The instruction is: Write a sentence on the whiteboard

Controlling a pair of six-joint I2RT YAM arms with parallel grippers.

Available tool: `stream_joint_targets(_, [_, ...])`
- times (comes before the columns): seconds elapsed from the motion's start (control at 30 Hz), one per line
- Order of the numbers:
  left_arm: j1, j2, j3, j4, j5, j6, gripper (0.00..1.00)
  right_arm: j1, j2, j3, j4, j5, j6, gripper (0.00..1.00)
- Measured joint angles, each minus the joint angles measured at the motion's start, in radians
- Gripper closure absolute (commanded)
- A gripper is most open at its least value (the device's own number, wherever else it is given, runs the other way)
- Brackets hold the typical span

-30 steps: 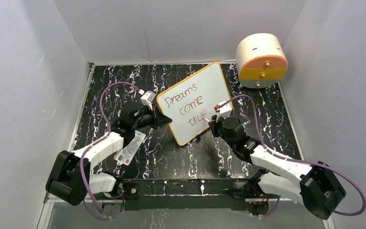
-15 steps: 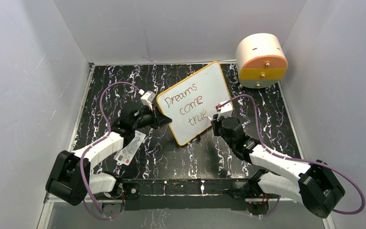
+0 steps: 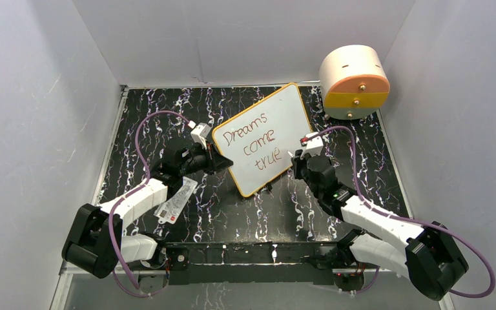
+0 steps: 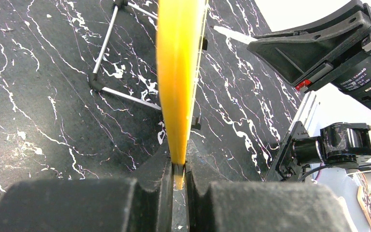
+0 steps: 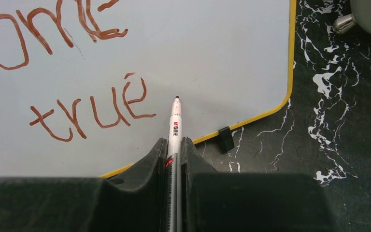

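The whiteboard [image 3: 284, 116] stands tilted at mid table, white with an orange-yellow frame. The sentence [image 3: 253, 141] reads "Dreams come true" in reddish-brown marker; "true" shows in the right wrist view [image 5: 92, 113]. My left gripper [image 3: 218, 159] is shut on the board's left edge, seen edge-on as a yellow strip [image 4: 178, 72] between the jaws. My right gripper [image 3: 295, 161] is shut on a white marker [image 5: 174, 128]. Its dark tip [image 5: 177, 99] points at the board just right of the final "e"; whether it touches I cannot tell.
A round cream and orange drawer unit [image 3: 354, 81] stands at the back right. A small white printed card [image 3: 175, 201] lies by the left arm. The board's wire stand [image 4: 111, 72] and a black foot [image 5: 226, 138] rest on the black marbled table. Grey walls enclose three sides.
My right gripper with the marker has moved a little to the right along the board, from close beside the last letter of "true" to slightly farther past it. The left gripper and the board have stayed put.
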Motion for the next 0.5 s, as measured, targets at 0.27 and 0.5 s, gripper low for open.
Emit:
stream_joint_targets(0.27, [-0.001,0.000,0.003,-0.005,-0.001,0.000,1.00,-0.003,0.051,0.000,0.032,-0.048,0.007,1.00])
stream_joint_targets(0.5, [-0.001,0.001,0.003,-0.004,-0.009,0.000,1.00,-0.012,0.072,0.000,0.053,-0.052,0.016,1.00])
